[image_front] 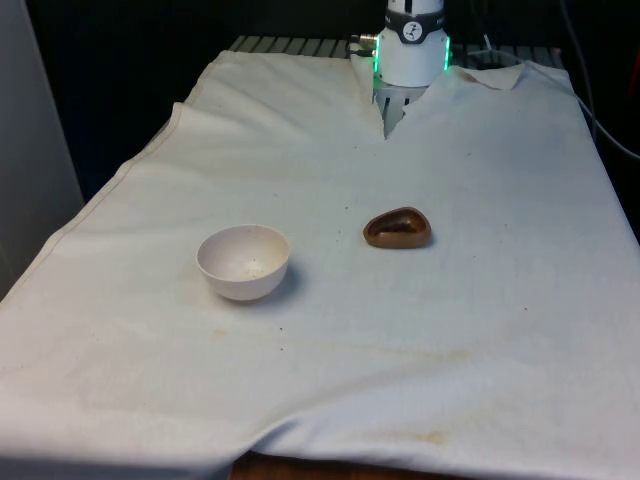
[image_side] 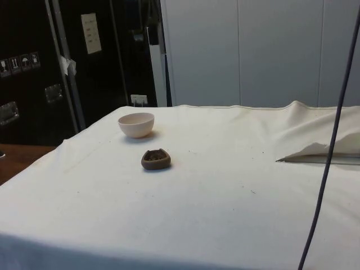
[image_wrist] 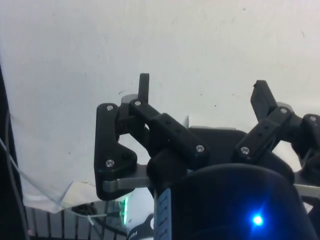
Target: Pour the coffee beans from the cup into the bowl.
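Wrist view: my gripper (image_wrist: 202, 92) hangs spread, grasping nothing, above the white cloth (image_wrist: 150, 45). Brown cup (image_front: 397, 229) sits near the bowl (image_front: 243, 262), apart; neither bears readable writing.

— What does the robot's body look like?
— The arm's base (image_front: 410, 45) is white and round, with a black band and green lights at its sides.
— And the gripper (image_wrist: 202, 92)?
— It is black, with two thin fingers (image_wrist: 144, 86) on angular link bars. Small silver screws sit at the joints, and a grey metal plate lies under the links.
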`<action>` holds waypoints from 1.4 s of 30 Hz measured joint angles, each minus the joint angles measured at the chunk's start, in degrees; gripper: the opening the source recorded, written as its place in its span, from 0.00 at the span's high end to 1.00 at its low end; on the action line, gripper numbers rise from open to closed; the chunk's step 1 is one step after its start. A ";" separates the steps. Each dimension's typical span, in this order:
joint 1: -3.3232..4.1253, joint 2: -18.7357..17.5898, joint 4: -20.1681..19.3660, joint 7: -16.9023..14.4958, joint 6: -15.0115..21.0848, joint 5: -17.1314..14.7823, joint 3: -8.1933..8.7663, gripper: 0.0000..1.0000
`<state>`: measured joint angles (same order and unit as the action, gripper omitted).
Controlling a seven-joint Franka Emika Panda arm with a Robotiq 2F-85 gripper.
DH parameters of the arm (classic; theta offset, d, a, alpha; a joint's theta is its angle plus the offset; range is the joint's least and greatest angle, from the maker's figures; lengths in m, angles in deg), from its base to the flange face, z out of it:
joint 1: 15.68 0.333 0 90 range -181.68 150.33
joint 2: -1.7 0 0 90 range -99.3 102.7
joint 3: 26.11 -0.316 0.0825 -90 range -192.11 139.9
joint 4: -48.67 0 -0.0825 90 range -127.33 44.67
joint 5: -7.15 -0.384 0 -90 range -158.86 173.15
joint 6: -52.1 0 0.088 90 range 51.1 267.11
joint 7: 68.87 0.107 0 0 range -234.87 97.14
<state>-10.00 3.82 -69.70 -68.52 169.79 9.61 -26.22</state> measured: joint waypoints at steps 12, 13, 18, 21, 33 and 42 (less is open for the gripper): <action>0.00 -0.74 -4.13 0.34 6.19 1.15 -2.52 0.00; 0.00 -1.09 -4.76 0.29 7.33 1.32 -2.86 0.00; 0.00 -2.52 -5.79 -1.09 9.85 1.55 -3.55 0.00; 0.00 -3.15 -6.19 -1.72 10.77 1.60 -3.78 0.00; -0.06 -7.05 -7.91 -5.90 16.10 1.78 -4.01 0.00; -0.17 -9.45 -8.59 -9.22 19.48 2.52 -4.01 0.00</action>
<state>-10.18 -5.63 -78.30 -77.75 189.27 12.13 -30.23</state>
